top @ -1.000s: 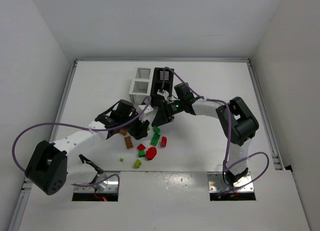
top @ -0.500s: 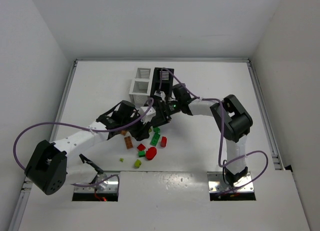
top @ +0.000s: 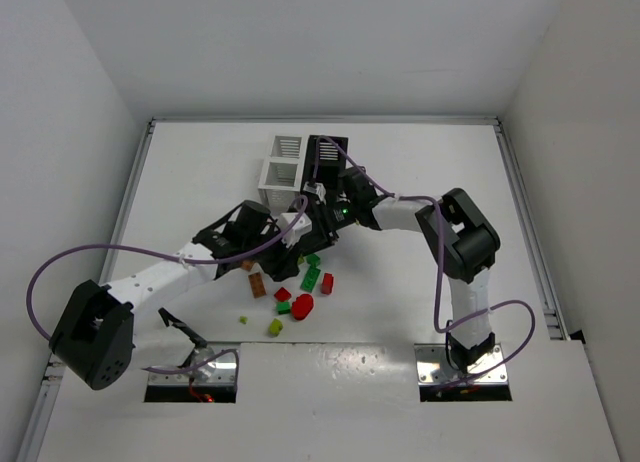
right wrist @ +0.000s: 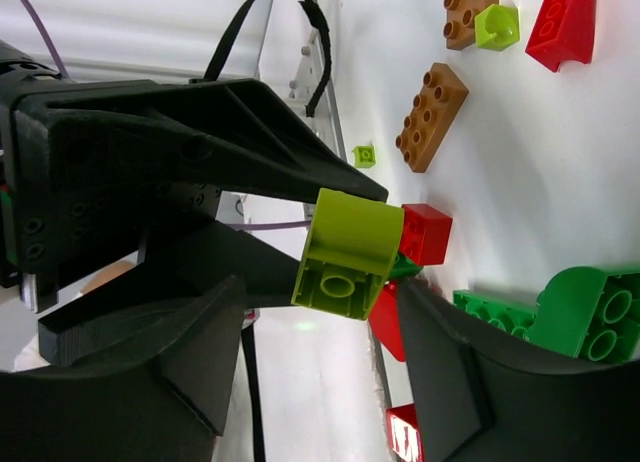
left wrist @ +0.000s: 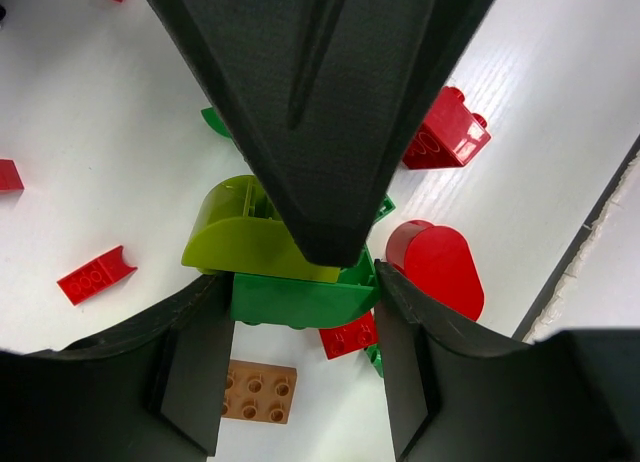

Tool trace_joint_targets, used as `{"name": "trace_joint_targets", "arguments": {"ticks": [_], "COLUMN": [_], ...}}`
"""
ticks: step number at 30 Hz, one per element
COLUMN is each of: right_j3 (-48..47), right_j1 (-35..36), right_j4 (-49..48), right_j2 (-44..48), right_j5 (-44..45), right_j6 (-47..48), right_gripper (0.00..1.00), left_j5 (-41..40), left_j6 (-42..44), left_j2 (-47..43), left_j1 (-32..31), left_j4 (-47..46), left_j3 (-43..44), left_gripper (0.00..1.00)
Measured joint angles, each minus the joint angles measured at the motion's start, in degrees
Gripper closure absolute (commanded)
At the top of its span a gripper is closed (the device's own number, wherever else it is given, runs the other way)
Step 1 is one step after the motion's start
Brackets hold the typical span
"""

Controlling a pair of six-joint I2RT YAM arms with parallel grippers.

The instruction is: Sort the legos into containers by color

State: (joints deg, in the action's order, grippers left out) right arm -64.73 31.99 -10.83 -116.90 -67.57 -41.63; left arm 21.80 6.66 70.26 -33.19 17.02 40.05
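Note:
A yellow-green curved brick (right wrist: 350,247) hangs in the air, underside showing, joined to a green brick pinched at the tips of my left gripper (top: 293,257). In the left wrist view the brick (left wrist: 245,232) sits just past the left gripper (left wrist: 297,282), with the green brick (left wrist: 300,300) held between the fingers. My right gripper (top: 318,234) is open. In its wrist view the right gripper (right wrist: 320,292) straddles the brick, one finger (right wrist: 440,372) at its edge. Two white bins (top: 287,142) and a black bin (top: 326,142) stand behind.
Loose legos lie in front of the grippers: green bricks (top: 311,278), red bricks (top: 302,305), brown bricks (top: 258,284), a small yellow-green piece (top: 275,327) and a tiny stud (top: 243,319). A purple cable loops over both arms. Raised rails edge the table.
My right gripper has moved left until it meets the left gripper. The left gripper has shifted slightly right. The legos on the table have not moved.

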Motion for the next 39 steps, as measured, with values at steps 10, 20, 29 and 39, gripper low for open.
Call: {"name": "trace_joint_targets", "arguments": {"ticks": [10,20,29,39], "right_j3": [0.37,3.3,-1.22,1.22], "right_j1": [0.39,-0.72,-3.21,-2.99], "right_j4": [-0.66,2.86,16.13,19.56], "right_j2": [0.13,7.17,17.97,17.97], "right_j5": [0.28,0.76,1.9,5.6], "right_j6": [-0.33,5.66,23.85,28.81], "right_gripper": [0.84,1.0,1.0,1.0], "left_j5": [-0.22,3.96,25.4,39.45], "left_j6": [0.17,-3.89,-13.97,-19.06], "left_j2": [0.0,-0.44,2.14,7.23], "left_j1": [-0.09,3.3,15.72,16.74], "left_j4": [0.48,0.96,-0.98,-3.69], "left_j3": [1.79,2.93,10.93,11.13], "left_gripper": [0.58,0.09,0.12,0.14]}}
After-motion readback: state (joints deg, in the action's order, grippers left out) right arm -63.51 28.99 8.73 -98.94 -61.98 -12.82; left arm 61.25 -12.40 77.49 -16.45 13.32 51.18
